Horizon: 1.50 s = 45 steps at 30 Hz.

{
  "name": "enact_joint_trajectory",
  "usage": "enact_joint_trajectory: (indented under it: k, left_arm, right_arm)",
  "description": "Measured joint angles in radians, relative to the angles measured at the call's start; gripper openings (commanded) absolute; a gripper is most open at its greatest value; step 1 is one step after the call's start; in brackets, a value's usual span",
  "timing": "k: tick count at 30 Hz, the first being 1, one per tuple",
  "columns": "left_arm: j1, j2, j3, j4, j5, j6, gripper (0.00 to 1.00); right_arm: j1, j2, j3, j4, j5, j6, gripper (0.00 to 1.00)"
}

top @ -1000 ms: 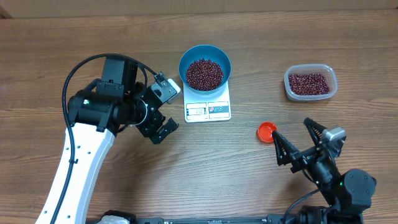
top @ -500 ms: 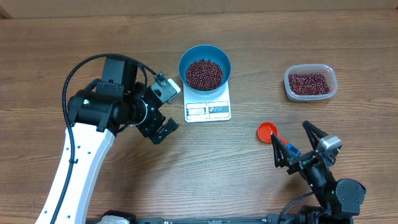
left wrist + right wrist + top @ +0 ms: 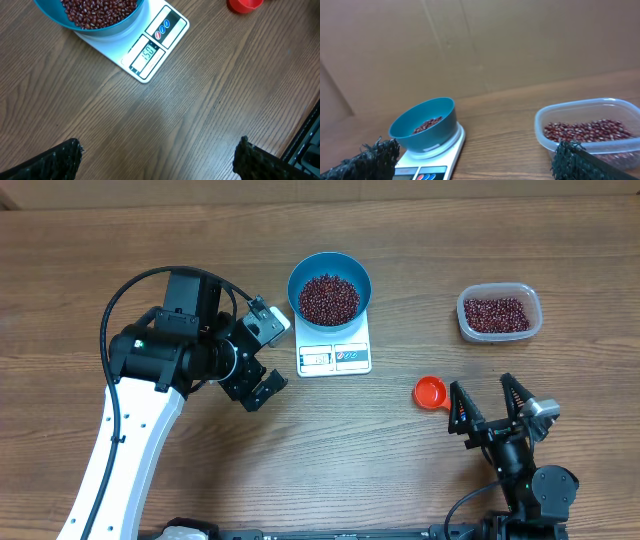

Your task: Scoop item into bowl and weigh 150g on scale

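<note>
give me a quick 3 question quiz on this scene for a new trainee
1. True or false: the blue bowl of beans stands on the scale.
2. Where is the red scoop? A in the bowl; B on the table beside the right gripper; C on the scale.
3. Fill in: the left gripper is ___ and empty.
Key: 1 true; 2 B; 3 open.

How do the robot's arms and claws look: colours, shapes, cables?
The left arm has a long white link, black joints and a looping black cable. The right arm is black. The left claw and right claw each have two black fingers with rough pads.
</note>
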Motion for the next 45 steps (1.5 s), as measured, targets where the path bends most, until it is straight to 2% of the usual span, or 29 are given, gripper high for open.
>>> enact_joint_trajectory:
  k: [15, 45]
  left_arm:
    - [0.0, 0.0, 0.0, 0.0, 0.0, 0.0, 1.0]
    - [0.0, 0.0, 0.0, 0.0, 0.0, 0.0, 1.0]
  right_arm:
    - [0.0, 0.0, 0.0, -0.051, 0.138, -0.032, 1.0]
    - [0.0, 0.0, 0.0, -0.053, 0.145, -0.068, 1.0]
